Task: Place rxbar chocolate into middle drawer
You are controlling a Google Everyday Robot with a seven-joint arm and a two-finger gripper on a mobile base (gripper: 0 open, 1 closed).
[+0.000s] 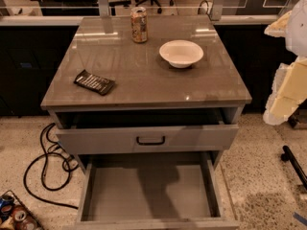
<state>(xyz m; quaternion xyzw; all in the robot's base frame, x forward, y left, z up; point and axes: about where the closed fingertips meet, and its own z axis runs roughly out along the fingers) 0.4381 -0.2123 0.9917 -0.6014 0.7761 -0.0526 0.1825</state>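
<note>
The rxbar chocolate [94, 82], a flat black wrapper with white print, lies on the grey cabinet top [144, 80] near its front left. The middle drawer [148, 190] is pulled wide open below, and its bare grey floor has nothing on it. My gripper [287, 66], pale and cream-coloured, hangs at the right edge of the view. It is beside the cabinet's right side, well apart from the bar and holding nothing that I can see.
A tan drink can [139, 25] stands at the back of the top and a white bowl [181, 52] sits right of centre. The top drawer front with a black handle [150, 140] is slightly out. Black cables [48, 162] lie on the floor at left.
</note>
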